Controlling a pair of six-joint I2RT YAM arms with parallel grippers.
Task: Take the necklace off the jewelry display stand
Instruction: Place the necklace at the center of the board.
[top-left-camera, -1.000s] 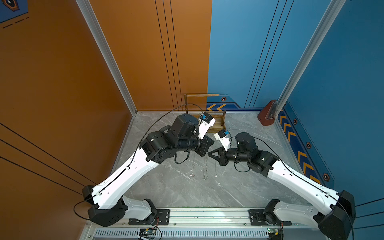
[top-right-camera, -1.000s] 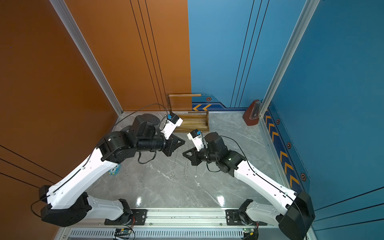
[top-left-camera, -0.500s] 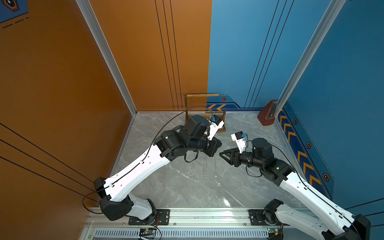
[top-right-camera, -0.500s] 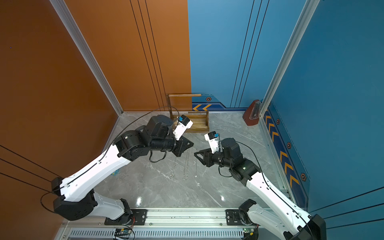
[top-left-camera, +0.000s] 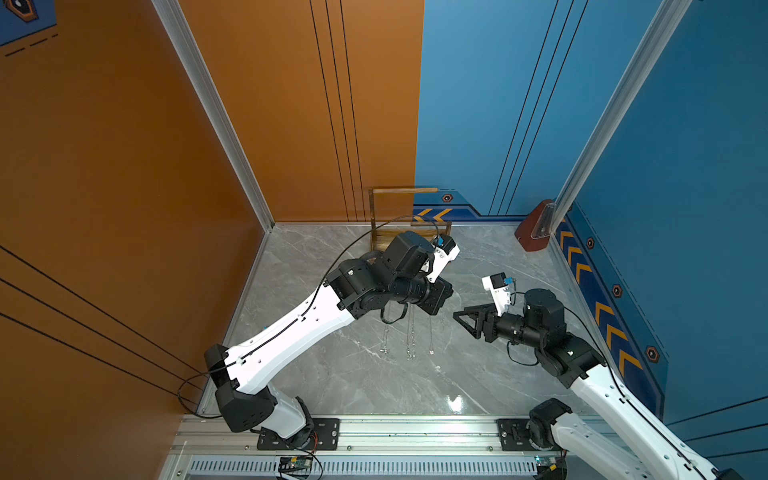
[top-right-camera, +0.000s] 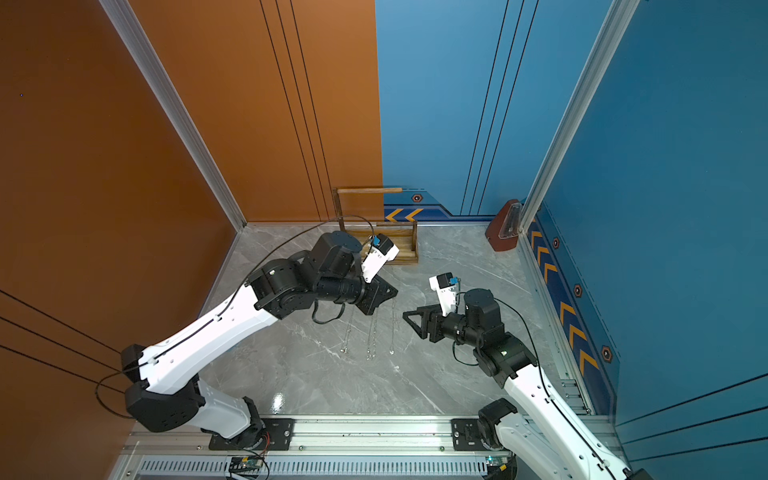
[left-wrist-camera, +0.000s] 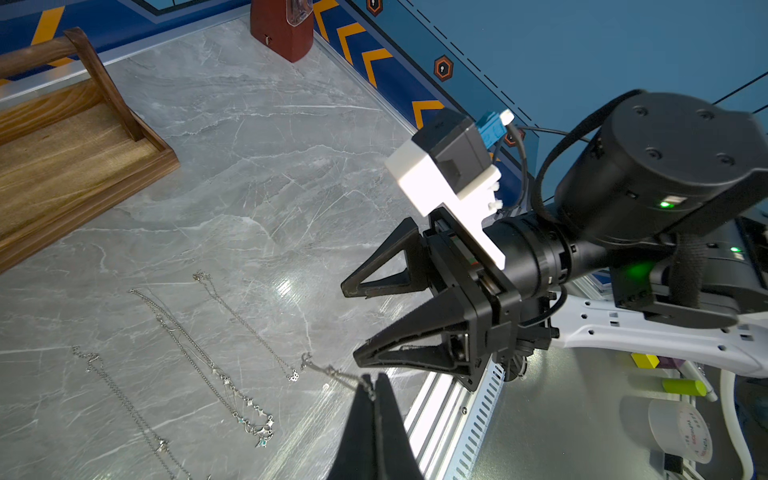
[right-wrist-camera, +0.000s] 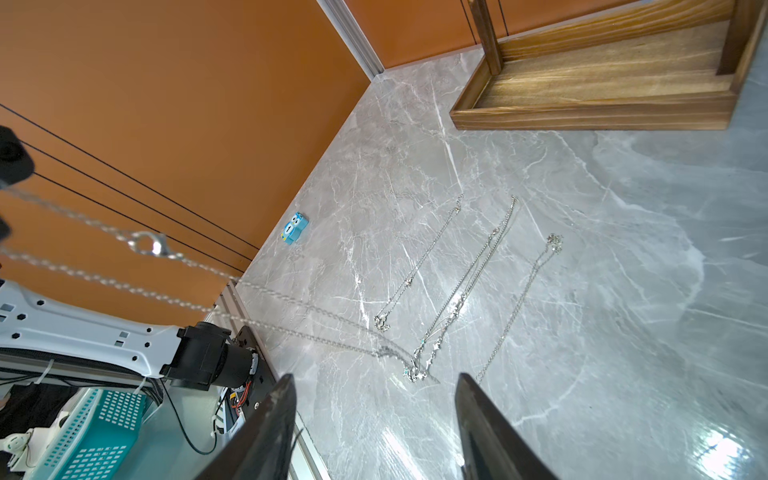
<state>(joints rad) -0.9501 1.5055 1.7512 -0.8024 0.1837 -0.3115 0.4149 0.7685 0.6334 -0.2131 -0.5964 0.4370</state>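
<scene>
The brown wooden jewelry display stand (top-left-camera: 403, 190) (top-right-camera: 409, 249) (left-wrist-camera: 75, 166) (right-wrist-camera: 602, 95) stands at the back wall, and no chain shows on it. My left gripper (top-left-camera: 452, 292) (top-right-camera: 395, 293) (left-wrist-camera: 372, 384) is in front of it, above the floor, shut on a thin silver necklace (left-wrist-camera: 328, 369) (right-wrist-camera: 145, 243). The necklace runs down toward the floor in two strands with its clasp near the jaws. To its right my right gripper (top-left-camera: 463, 324) (top-right-camera: 412, 326) (left-wrist-camera: 349, 324) (right-wrist-camera: 374, 378) is open and holds nothing. Three more necklaces (top-left-camera: 411, 336) (top-right-camera: 371, 336) (left-wrist-camera: 199, 361) (right-wrist-camera: 469, 282) lie side by side on the marble floor.
A red-brown wedge-shaped object (top-left-camera: 536, 226) (left-wrist-camera: 286, 29) sits in the back right corner. A small blue owl toy (right-wrist-camera: 294, 227) lies by the orange left wall. Walls close the floor on three sides, and a metal rail (top-left-camera: 395, 432) runs along the front.
My right gripper has opened, let go of the chain and drawn back to the right. The left arm has carried the chain to the right and slightly down.
</scene>
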